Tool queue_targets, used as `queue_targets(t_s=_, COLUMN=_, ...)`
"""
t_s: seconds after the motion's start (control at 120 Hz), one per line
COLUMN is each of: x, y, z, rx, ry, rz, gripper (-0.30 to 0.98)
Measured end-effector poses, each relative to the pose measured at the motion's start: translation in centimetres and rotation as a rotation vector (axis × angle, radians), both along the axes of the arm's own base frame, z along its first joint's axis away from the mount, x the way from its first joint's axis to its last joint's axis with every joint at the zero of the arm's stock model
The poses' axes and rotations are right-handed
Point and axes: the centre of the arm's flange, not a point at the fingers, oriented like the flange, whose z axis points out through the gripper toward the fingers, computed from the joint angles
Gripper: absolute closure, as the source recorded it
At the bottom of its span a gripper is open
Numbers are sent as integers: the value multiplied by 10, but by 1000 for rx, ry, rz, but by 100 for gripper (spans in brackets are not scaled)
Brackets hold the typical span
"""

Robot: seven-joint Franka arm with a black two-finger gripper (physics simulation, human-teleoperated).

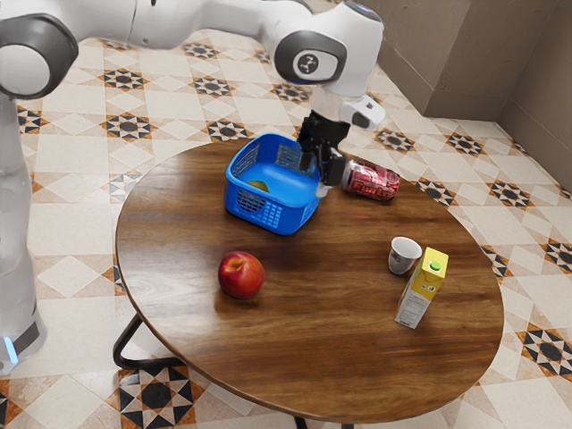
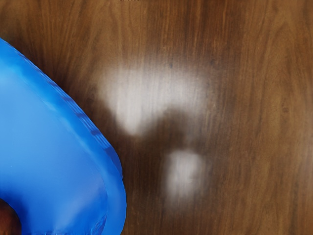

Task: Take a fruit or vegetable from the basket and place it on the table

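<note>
Red fruit [image 1: 241, 275] lies on the table [image 1: 313, 349], yellow fruit [image 1: 258, 186] inside the blue basket [image 1: 270, 213].

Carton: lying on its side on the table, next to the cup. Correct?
No, one thing is off: the carton stands upright, as the exterior view shows. The rest holds: it is on the table, next to the cup.

One camera sits high beside the arm [image 1: 170, 20], looking down at a slant over the round bench [image 1: 313, 331]. The wrist camera looks down from much closer. Both see the blue basket [image 1: 268, 214] and bench wood.
</note>
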Motion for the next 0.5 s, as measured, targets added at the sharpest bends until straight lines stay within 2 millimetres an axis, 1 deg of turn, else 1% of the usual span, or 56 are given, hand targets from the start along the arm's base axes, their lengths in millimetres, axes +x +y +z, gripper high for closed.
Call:
queue_targets(t_s=0.067, x=-2, y=41, z=-1, rx=0, ry=1, rz=75, gripper=0)
queue_targets(t_s=0.133, x=-6, y=74, z=-1, rx=-3, ry=2, rz=136, gripper=0)
queue_targets(t_s=0.2, x=-10, y=99, z=0, rx=0, ry=0, rz=186, gripper=0)
queue_targets(t_s=0.25, x=-12, y=110, z=0, rx=2, ry=0, rz=206, gripper=0)
queue_targets(t_s=0.308, x=-13, y=113, z=-1, rx=-2, ry=0, rz=210, gripper=0)
queue_targets(t_s=0.375, x=-11, y=106, z=1, rx=-2, ry=-2, rz=198, gripper=0)
queue_targets(t_s=0.433, x=-9, y=92, z=1, rx=-1, ry=-3, rz=174, gripper=0)
queue_targets(t_s=0.5, x=-5, y=68, z=1, rx=-1, ry=-3, rz=131, gripper=0)
